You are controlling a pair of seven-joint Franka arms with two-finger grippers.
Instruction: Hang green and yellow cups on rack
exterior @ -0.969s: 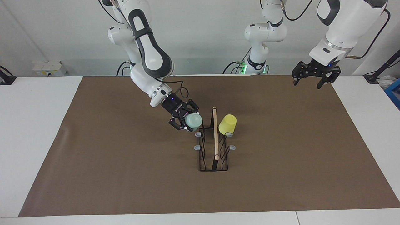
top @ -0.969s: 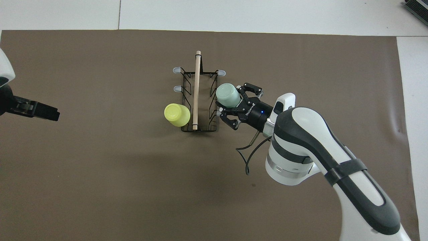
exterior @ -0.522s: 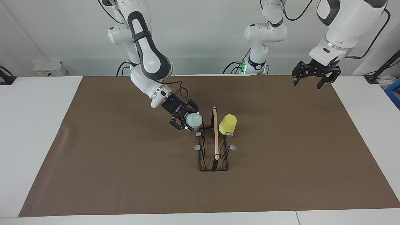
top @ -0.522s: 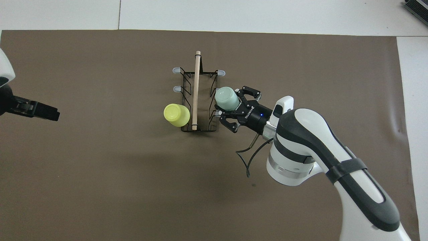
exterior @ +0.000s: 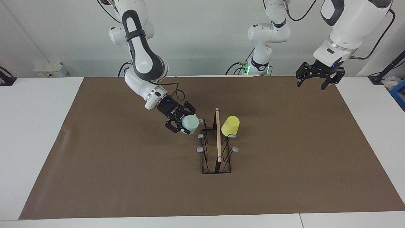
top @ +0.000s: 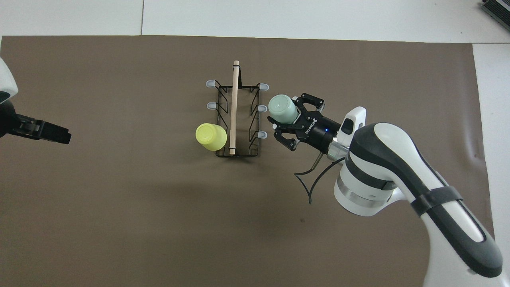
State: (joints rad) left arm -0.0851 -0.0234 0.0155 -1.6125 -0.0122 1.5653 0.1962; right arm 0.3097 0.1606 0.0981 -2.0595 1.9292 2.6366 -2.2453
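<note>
While gripped, green cup empty-looking

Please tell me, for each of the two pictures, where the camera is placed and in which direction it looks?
Facing view: high across the table, looking at the robots; both arms show in part, the right gripper holding the green cup, the left gripper waiting in the air.
Overhead view: high above the robots' end, looking forward and down; the right arm and the left gripper show.
Both share the rack, the yellow cup hung on it, and the brown mat.
</note>
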